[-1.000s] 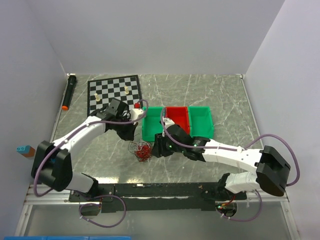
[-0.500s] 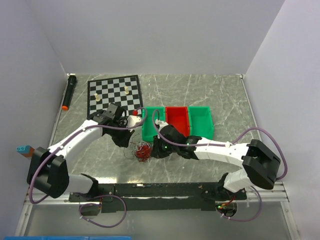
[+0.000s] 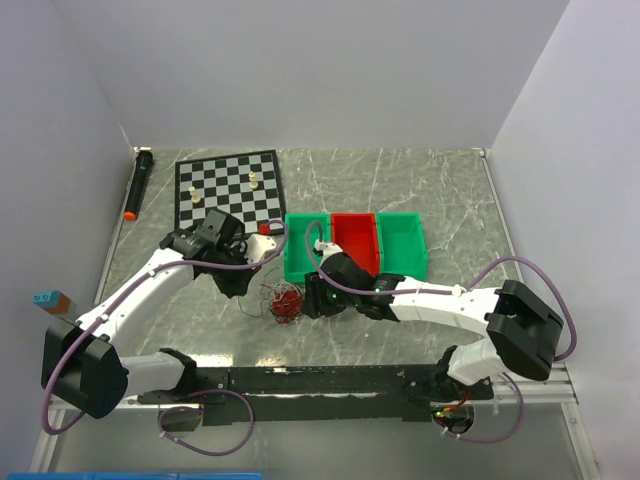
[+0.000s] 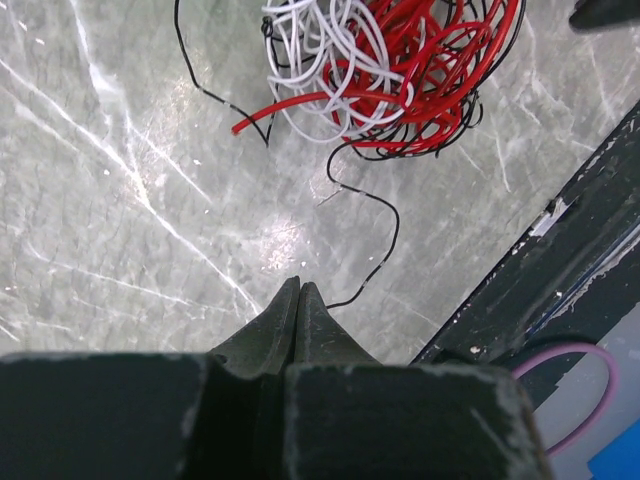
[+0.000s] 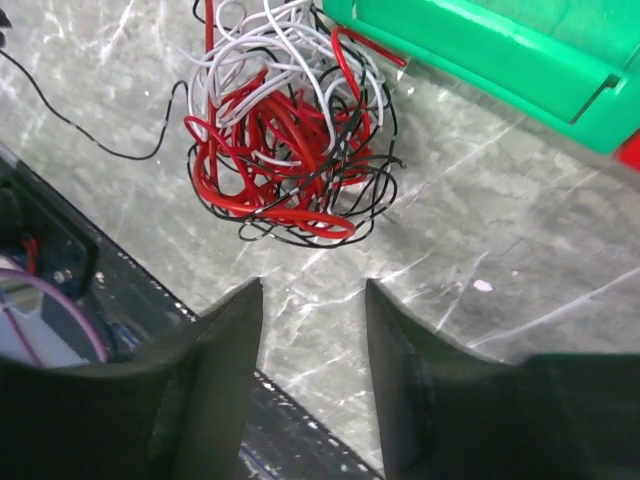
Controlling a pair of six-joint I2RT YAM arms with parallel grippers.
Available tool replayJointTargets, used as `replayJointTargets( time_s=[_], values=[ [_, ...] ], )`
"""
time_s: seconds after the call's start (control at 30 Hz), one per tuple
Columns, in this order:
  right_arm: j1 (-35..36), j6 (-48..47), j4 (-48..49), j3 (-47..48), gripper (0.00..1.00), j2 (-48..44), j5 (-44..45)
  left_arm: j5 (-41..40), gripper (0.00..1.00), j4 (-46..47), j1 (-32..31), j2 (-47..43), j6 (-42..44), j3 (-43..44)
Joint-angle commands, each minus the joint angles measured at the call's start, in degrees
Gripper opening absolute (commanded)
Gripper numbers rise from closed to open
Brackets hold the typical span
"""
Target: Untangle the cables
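Compared with one second earlier, shows the left arm swung outward to the left and the left hand [image 3: 234, 284] drawn back from the cables [image 3: 284, 302]. Also shows the right arm folded in closer, with the right hand [image 3: 310, 300] just to the right of the bundle.

Places the cables on the grey marbled tabletop [image 3: 430, 190], between the two hands, just in front of the leftmost green bin [image 3: 303, 256] and near the dark front rail [image 4: 540, 270]. Leaves contact with the bin impossible to tell.

Reveals, from the left wrist, the left fingers [image 4: 275, 320] pressed tip to tip with no gap and a thin black strand clamped between them. Traces that black strand [image 4: 385, 235] from the tangle to those tips.

Reveals, from the right wrist, the right fingers [image 5: 225, 340] spread wide apart, holding nothing, with bare tabletop between them and the red, white and black loops just ahead.

Includes, farther back, a red bin [image 3: 355, 238] beside the green one and a chessboard [image 3: 228, 185] bearing a few pieces.
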Motion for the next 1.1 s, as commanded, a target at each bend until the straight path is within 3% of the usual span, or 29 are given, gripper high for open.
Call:
replayJointTargets(
  time_s=[0.0,0.13,0.27,0.43,0.73,0.83,0.97,1.07],
  values=[
    [0.3,-1.5,1.4,2.0,0.57,1.1,3.5,-1.4,0.01,-0.4,0.1,-1.5,0.5,0.1],
    [0.2,-2.7,2.0,3.1,0.57,3.1,4.4,-2.6,0.01,0.2,0.0,-1.8,0.2,-0.4],
    [0.2,-3.7,4.0,3.5,0.50,4.7,5.0,-3.8,0.01,1.3,0.0,-2.1,-0.1,-1.0],
    [0.2,-2.8,9.2,2.9,0.36,4.7,4.5,-4.8,0.01,2.8,0.1,-1.7,0.0,-1.7],
    [0.2,-1.3,10.4,0.6,0.03,3.7,3.6,-5.3,0.01,4.0,0.0,-0.2,0.0,-1.8],
    [0.3,-0.9,8.3,-0.8,0.00,1.7,4.0,-6.4,0.01,4.0,0.0,-0.5,-0.1,-2.2],
    [0.4,1.4,2.8,-5.0,0.00,-5.1,5.7,-13.8,0.01,4.7,0.4,-1.6,0.6,-3.3],
    [0.3,3.3,-4.5,-7.8,0.00,-11.4,7.5,-27.4,0.01,6.8,1.0,-0.8,1.0,-4.8]
  ],
)
